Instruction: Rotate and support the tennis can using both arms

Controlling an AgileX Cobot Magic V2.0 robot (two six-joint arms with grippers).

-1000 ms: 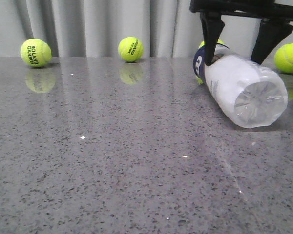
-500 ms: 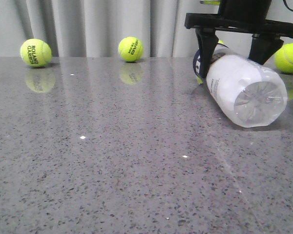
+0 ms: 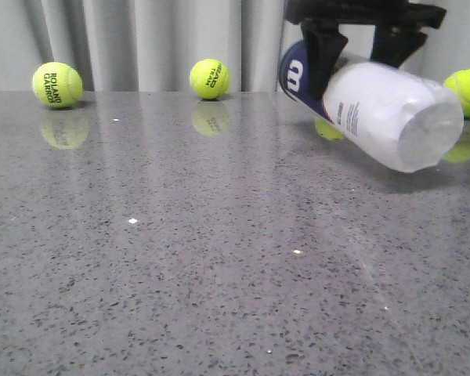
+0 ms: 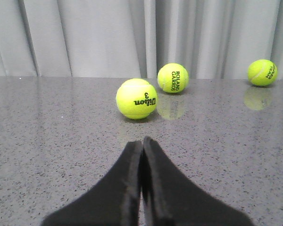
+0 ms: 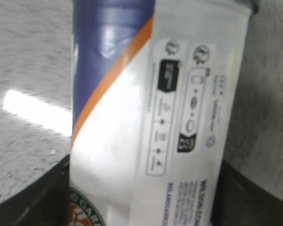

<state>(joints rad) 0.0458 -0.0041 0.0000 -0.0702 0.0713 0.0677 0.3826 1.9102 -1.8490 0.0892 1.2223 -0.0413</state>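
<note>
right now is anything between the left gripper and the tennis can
Nothing visible on the direct line. The left gripper is shut and faces three tennis balls, the nearest a Wilson ball. The tennis can is held in the right gripper, outside the left wrist view.

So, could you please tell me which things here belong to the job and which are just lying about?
Job:
- can
- right claw, gripping the can
- left claw, shut

Lying about:
- Wilson ball
- Roland Garros ball
- Head ball
- ball at far right
</note>
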